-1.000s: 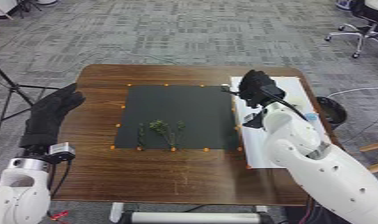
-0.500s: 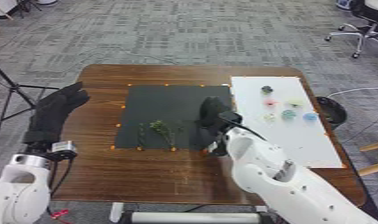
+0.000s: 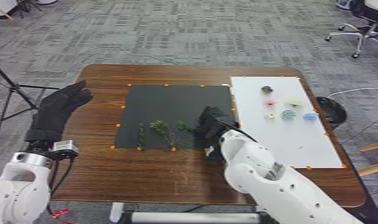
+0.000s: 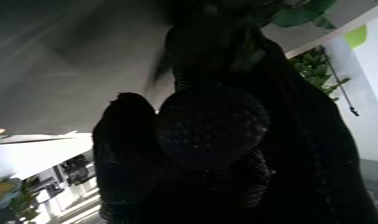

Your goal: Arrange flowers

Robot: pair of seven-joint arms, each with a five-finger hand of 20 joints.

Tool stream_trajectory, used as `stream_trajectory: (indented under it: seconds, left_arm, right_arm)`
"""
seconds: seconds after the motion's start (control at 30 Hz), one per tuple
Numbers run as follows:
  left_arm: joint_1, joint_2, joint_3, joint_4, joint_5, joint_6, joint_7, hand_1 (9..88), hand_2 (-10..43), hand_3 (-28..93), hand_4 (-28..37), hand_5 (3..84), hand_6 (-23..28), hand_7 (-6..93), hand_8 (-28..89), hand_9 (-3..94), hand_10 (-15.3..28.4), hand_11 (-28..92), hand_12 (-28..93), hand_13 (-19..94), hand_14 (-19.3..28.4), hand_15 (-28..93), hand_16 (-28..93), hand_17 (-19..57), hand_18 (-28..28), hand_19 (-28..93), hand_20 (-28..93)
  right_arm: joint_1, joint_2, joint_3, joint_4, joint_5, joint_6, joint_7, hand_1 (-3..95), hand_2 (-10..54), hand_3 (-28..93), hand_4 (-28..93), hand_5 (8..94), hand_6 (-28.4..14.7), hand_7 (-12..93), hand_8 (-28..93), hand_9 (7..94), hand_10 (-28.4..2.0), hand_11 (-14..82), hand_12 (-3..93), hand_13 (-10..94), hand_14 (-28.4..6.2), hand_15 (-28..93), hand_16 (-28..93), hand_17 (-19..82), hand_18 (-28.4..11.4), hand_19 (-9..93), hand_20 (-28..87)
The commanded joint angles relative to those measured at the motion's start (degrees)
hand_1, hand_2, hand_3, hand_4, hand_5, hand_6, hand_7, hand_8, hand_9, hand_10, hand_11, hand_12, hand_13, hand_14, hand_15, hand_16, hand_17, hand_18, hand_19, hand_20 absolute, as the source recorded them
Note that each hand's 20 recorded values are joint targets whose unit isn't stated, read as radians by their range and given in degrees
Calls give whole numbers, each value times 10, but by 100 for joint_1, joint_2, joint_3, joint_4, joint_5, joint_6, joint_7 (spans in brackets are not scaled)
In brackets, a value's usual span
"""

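Note:
My right hand (image 3: 212,126) is over the right part of the dark mat (image 3: 172,100), its glove hiding the mat beneath. In the right wrist view, the thumb of my right hand (image 4: 212,131) presses toward the fingers, with green leaves (image 4: 303,14) of a sprig at the fingertips; its stem is hidden. Slim greenery (image 3: 141,136) and a leafy sprig (image 3: 159,127) lie on the mat's lower half, left of that hand. Left of the mat, my left hand (image 3: 57,111) is open and holds nothing.
Small flower heads lie on the white sheet (image 3: 301,145) at the right: a dark one (image 3: 266,89), a pink one (image 3: 270,101), a teal one (image 3: 288,115) and a blue one (image 3: 311,116) among them. A black bin (image 3: 333,111) stands beyond the table's right edge.
From the white sheet, my right hand has come left over the mat, then shifted slightly nearer the table's front. The flower heads on the sheet are uncovered. My left hand has barely moved.

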Motion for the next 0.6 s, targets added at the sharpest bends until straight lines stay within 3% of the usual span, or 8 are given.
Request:
stream_trajectory:
  seconds: [0.03,0.13,0.3,0.6]
  left_arm:
    - [0,-26,-3,-31,-7,-113,-24,168,-14,728,-283,420,20,90,-64,430,130,151,122,355,173,150,31,13,124,51,149]
    - [22,-30,-18,-39,-24,-112,-34,167,-15,728,-283,419,20,89,-64,430,130,151,122,354,173,151,32,12,125,49,149]
    - [19,-28,-10,-36,-28,-99,-49,167,-14,727,-283,418,20,88,-64,429,130,149,123,352,173,148,32,12,125,49,149]
    - [56,-33,-34,-68,-39,-78,-57,168,-14,725,-283,418,20,89,-63,428,130,147,124,352,173,150,34,10,127,48,149]
  right_arm:
    - [55,15,149,51,156,-152,103,605,-95,404,15,687,-57,374,197,858,-124,340,343,937,-6,549,282,720,-54,887,423]
    - [82,31,212,-41,327,-203,72,577,-95,387,27,685,-62,360,202,848,-130,372,284,937,-7,548,283,720,-54,887,422]
    - [119,84,289,-197,423,-211,-20,491,-95,495,-29,684,-67,335,181,841,-138,372,277,937,-10,543,287,719,-56,891,419]
    - [-14,302,520,-599,569,-107,-242,465,-95,521,-42,677,-68,332,146,833,-144,365,275,937,-14,534,291,710,-61,897,416]
